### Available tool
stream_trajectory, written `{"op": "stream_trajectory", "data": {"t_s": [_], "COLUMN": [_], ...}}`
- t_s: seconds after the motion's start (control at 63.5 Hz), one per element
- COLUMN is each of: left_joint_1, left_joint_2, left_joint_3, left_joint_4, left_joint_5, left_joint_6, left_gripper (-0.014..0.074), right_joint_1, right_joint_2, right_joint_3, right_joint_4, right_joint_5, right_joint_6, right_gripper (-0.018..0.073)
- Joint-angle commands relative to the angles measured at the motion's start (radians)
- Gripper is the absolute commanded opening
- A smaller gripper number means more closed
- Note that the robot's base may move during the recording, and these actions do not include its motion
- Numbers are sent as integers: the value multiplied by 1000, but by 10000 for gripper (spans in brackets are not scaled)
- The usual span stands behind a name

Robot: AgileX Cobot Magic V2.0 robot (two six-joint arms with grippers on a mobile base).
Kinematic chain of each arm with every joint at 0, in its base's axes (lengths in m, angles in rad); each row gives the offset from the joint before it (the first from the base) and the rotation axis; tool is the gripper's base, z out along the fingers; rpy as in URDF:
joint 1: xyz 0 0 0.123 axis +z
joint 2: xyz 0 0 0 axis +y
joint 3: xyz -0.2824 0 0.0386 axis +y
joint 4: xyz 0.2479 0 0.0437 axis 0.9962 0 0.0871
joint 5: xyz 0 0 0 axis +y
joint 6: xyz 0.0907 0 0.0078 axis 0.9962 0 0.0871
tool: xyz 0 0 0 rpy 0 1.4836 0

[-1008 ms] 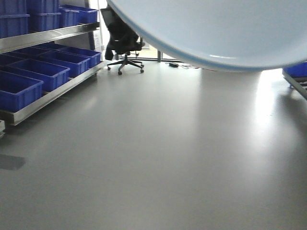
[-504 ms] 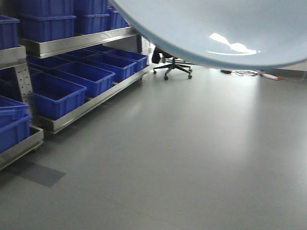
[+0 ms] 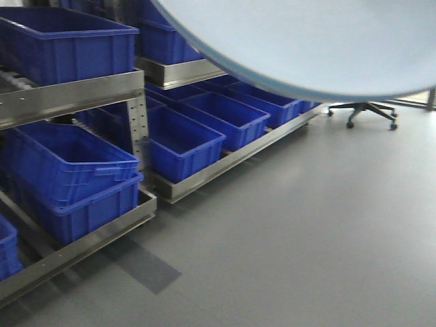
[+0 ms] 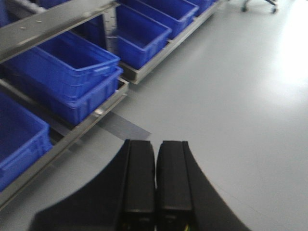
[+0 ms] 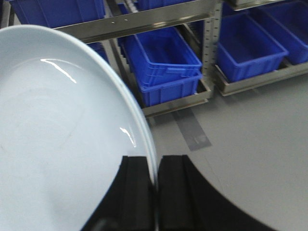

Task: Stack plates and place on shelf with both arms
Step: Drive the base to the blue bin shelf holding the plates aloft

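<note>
Right gripper (image 5: 155,162) of mine is clamped on the rim of a large round glossy bluish-white plate (image 5: 57,134), which spreads up-left of it. My left gripper (image 4: 155,144) is pressed together, empty. Ahead stands a stainless-steel shelf rack (image 5: 144,19) filled with blue plastic crates (image 5: 168,62).

Left gripper (image 4: 155,144) and right gripper (image 5: 156,161): matte black, paired flat rectangular fingers (image 4: 139,178), broadened and outward-curved towards the rear.

We are in a warehouse-like storeroom: long steel racks (image 3: 68,97) hold rows of blue crates (image 3: 68,41), a smooth grey floor (image 3: 306,225) stretches wide, and an office chair's wheeled base (image 3: 364,111) stands far off.
</note>
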Motion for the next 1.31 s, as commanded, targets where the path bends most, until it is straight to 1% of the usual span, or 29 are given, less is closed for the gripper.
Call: {"op": "stream_trajectory", "data": {"t_s": [0.0,1.291], "left_joint_1": [-7,-7], "left_joint_2": [1,1], "left_joint_3": [-29,-29], "left_joint_4": [-6,-6], "left_joint_5": [-72,-72], "left_joint_6": [-10,-10], "left_gripper": [83,83], "right_joint_1": [-2,-2], "right_joint_2": [-6,-6], "right_joint_3": [-29,-29], "right_joint_4": [16,16], "right_joint_5": [-98,-98], "right_joint_6": [0,0], "right_gripper": [58,58]}}
